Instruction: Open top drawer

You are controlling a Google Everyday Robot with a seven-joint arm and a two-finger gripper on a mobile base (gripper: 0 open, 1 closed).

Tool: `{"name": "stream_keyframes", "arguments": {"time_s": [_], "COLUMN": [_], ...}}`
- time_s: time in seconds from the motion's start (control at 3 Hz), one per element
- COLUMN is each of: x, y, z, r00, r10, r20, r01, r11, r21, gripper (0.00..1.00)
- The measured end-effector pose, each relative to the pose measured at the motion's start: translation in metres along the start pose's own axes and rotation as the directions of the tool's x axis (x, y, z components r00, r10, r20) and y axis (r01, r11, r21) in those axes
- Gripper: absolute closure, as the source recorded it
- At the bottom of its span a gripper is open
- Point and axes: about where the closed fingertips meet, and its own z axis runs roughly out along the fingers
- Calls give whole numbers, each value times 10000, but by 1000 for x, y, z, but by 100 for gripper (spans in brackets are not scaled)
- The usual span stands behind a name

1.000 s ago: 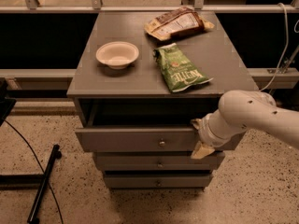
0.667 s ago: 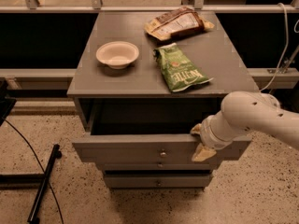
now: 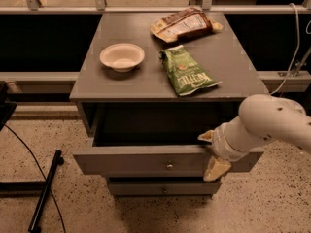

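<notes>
The top drawer (image 3: 146,162) of the grey cabinet (image 3: 146,84) is pulled well out toward me. Its long front panel has a small round knob (image 3: 169,166) at centre, and its dark interior shows behind. My gripper (image 3: 212,153) is at the right part of the front panel. One tan finger (image 3: 207,136) reaches over the panel's top edge into the drawer and the other (image 3: 216,169) hangs in front of the panel's outer face, so they straddle the panel without clamping it. My white arm (image 3: 265,123) comes in from the right.
A white bowl (image 3: 122,57), a green chip bag (image 3: 187,72) and a brown snack bag (image 3: 185,24) lie on the cabinet top. A lower drawer (image 3: 163,188) is closed beneath. A black pole (image 3: 44,193) and a cable lie on the floor at left. A rail runs behind.
The top drawer has slid further out toward me with my gripper open astride its front panel. The items on the cabinet top have not moved.
</notes>
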Motion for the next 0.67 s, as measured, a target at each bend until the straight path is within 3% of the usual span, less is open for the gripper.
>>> {"name": "stream_keyframes", "arguments": {"time_s": [0.33, 0.67], "x": [-2, -2], "y": [4, 4], "z": [-7, -7], "r00": [9999, 9999], "r10": [31, 31], "r20": [117, 117], "r01": [-31, -31], "r11": [10000, 10000], "r21": [-12, -12], "gripper": [0, 0]}}
